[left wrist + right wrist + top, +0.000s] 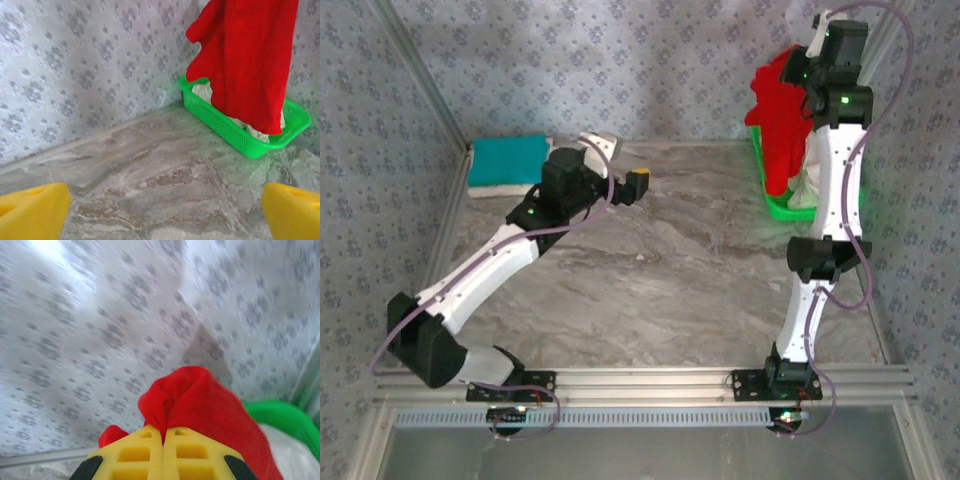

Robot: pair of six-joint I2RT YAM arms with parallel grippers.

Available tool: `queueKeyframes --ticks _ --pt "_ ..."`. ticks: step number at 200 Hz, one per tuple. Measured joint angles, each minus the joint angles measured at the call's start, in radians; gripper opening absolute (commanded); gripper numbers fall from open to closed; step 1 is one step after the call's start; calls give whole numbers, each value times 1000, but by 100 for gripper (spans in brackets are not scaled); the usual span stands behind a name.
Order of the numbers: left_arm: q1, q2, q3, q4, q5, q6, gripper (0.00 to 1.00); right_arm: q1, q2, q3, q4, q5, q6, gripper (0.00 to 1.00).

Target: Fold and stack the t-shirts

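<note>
1. Top external view, far left: a folded teal shirt (510, 155) lies on a white shirt (498, 186) in the back left corner of the bench (670, 290). I take this for the stack.
2. Just to the right of the stack is the left gripper (622, 163). Its jaws are wide apart and nothing is between them. In the left wrist view its fingertips (35, 210) stand high over the bench, and it looks across at the red shirt (245, 60). The shirt therefore lies ahead of this gripper and well apart from it.
3. The red shirt hangs at the back right, over the green basket (775, 208). Its long axis is upright: the bunched top is high, and the lower edge reaches down to the basket, in front of the white shirts (202, 92) that lie inside.
4. The right gripper (163, 432) is closed on the top fold of the red shirt and holds it up near the wall.
5. In my judgement the right arm, which already has the shirt, must carry it to the left, over the middle of the bench. The left gripper is the far one and would have to reach to the right to take the hanging lower edge. That edge could catch on the basket rim.
</note>
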Motion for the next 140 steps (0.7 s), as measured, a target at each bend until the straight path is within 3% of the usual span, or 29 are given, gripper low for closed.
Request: queueKeyframes --ticks 70,104,129,135,140 --pt "0 -41 -167 51 -62 8 98 176 -208 -1 89 18 -126 0" --pt "5 -117 -271 110 -110 8 98 250 -369 -205 142 -33 -89 1" --pt "29 -179 -335 139 -134 8 98 284 -456 -458 225 -45 -22 71" --pt "38 -188 -349 146 -138 8 98 283 -463 -517 244 -40 -5 93" --pt "46 -195 -360 152 -140 8 98 280 -464 -565 255 -35 12 100"
